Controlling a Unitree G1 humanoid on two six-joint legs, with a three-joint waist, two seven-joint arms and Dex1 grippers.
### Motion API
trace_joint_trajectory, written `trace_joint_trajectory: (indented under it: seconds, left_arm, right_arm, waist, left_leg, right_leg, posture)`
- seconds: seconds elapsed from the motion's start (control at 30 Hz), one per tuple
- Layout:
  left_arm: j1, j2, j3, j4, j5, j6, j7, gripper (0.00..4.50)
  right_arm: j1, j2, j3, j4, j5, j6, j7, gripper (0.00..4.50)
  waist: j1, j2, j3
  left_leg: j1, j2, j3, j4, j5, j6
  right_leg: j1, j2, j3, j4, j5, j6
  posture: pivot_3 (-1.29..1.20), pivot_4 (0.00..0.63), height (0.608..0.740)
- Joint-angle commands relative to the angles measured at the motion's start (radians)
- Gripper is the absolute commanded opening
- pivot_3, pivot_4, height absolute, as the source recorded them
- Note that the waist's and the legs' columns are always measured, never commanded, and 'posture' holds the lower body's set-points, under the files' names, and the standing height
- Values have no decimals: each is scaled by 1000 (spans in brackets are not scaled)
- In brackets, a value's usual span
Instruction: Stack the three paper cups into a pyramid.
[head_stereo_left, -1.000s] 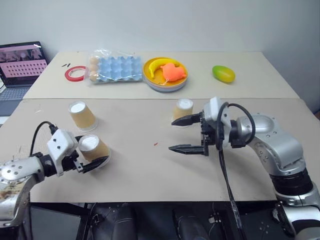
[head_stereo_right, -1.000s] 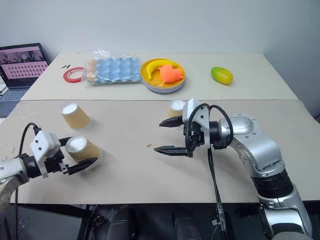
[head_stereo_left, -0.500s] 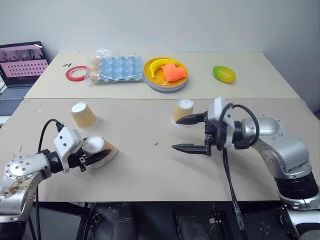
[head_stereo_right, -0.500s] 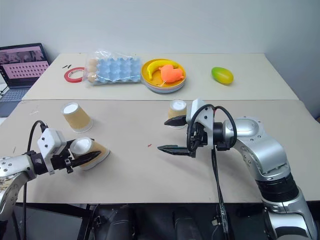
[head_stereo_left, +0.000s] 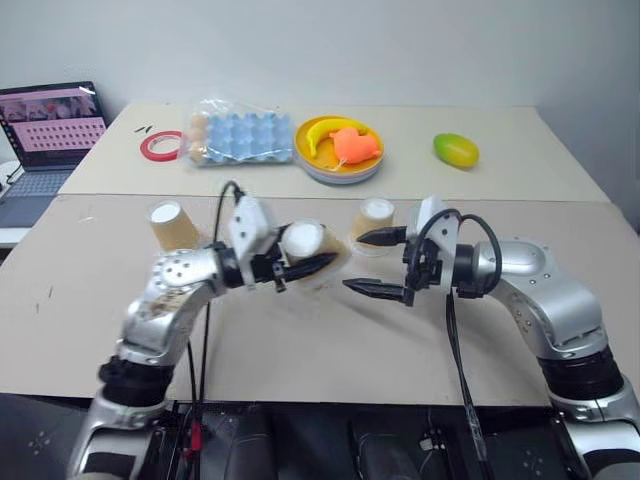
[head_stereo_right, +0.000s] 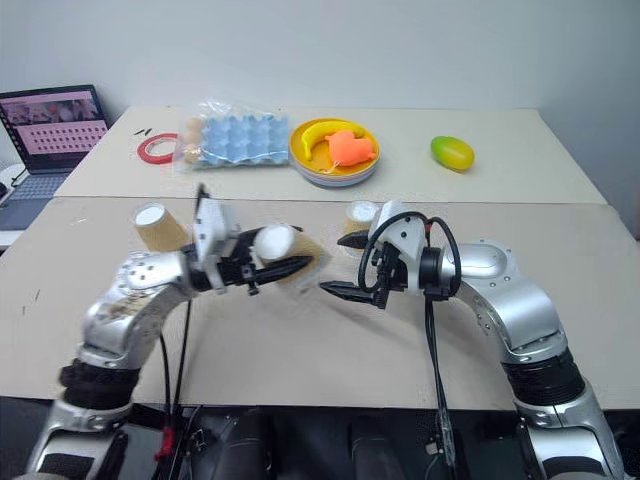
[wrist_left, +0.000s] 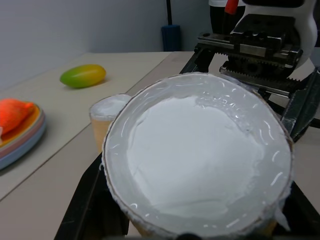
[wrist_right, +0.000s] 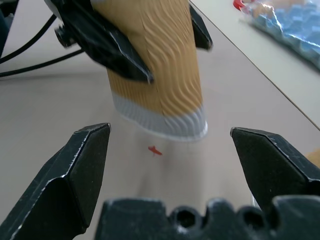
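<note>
No pyramid yet: the left end effector (head_stereo_left: 318, 263) grips one cup (head_stereo_left: 305, 243) mid-frame; the right end effector (head_stereo_left: 375, 262) gapes empty; two cups (head_stereo_left: 172, 223) (head_stereo_left: 373, 222) sit apart on the bench (head_stereo_left: 300, 340).

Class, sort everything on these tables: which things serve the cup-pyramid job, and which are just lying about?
Job: held cup in the left gripper; right cup; left cup; open right gripper.
Lying about: laptop, tape, egg tray, plate, mango.

Three paper cups (head_stereo_left: 308, 243); two claws (head_stereo_left: 310, 268); one mango (head_stereo_left: 455, 150); one tape roll (head_stereo_left: 160, 146); one laptop (head_stereo_left: 50, 130).
</note>
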Motion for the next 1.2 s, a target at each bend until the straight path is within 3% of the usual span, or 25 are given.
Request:
trace_joint_trajectory:
  seconds: [0.03, 0.33, 0.53, 0.6, 0.93, 1.07, 1.17, 1.2]
  left_arm:
    - [-28, -14, -47, 86, 72, -61, -11, 2329]
    - [31, 41, -85, 95, 97, -61, -103, 2329]
    - [23, 30, -60, 85, 97, -71, -91, 4452]
    - [13, 20, -36, 69, 65, -39, -83, 4481]
    - [-107, 190, 183, -121, -191, 235, -108, 4481]
    - [-124, 157, 303, -154, -245, 317, 80, 4481]
    - [-116, 79, 352, -140, -120, 276, 335, 4481]
    - [-87, 32, 356, -151, -2, 231, 491, 4481]
  right_arm:
    - [10, -19, -72, -70, 22, 16, -31, 4500]
    - [37, -35, -131, -120, 58, 55, -69, 4500]
    - [30, -29, -125, -107, 57, 46, -76, 4500]
    - [27, -27, -122, -100, 58, 43, -75, 4500]
    - [-18, 43, -116, 7, 76, 5, -38, 4500]
    - [-22, 56, -104, 33, 59, -11, -27, 4500]
    - [-27, 61, -100, 53, 47, -22, -25, 4500]
    - [-29, 65, -98, 59, 46, -24, -24, 4500]
  waist:
    - [0, 0, 0]
    - [3, 0, 0]
    - [3, 0, 0]
    - [4, 0, 0]
    - [2, 1, 1]
    - [4, 1, 1]
    - [7, 1, 1]
    - [7, 1, 2]
  left_leg:
    - [1, 0, 0, 0, 0, 0]
    - [3, 0, 0, 0, 0, 0]
    - [4, 0, 0, 0, 0, 0]
    - [4, 0, 0, 0, 0, 0]
    - [4, 0, -1, -1, 0, 0]
    - [4, 0, -1, -1, 0, 0]
    - [4, 0, -1, -1, 0, 0]
    - [5, 0, -1, 0, 0, 0]
  right_leg:
    - [0, 0, 0, 0, 0, 0]
    - [3, 0, -1, 0, 0, 0]
    - [4, 0, 0, 0, 0, 0]
    - [4, 0, 0, 0, 0, 0]
    - [4, 0, -1, -1, 0, 0]
    - [4, 0, -1, -2, 0, 1]
    - [5, 0, -1, -2, 0, 1]
    - [6, 0, -1, -2, 0, 1]
  posture:
    - [0, 150, 641]
    - [0, 150, 641]
    - [0, 150, 641]
    - [0, 150, 641]
    - [0, 150, 641]
    - [0, 150, 641]
    - [0, 150, 641]
    - [0, 150, 641]
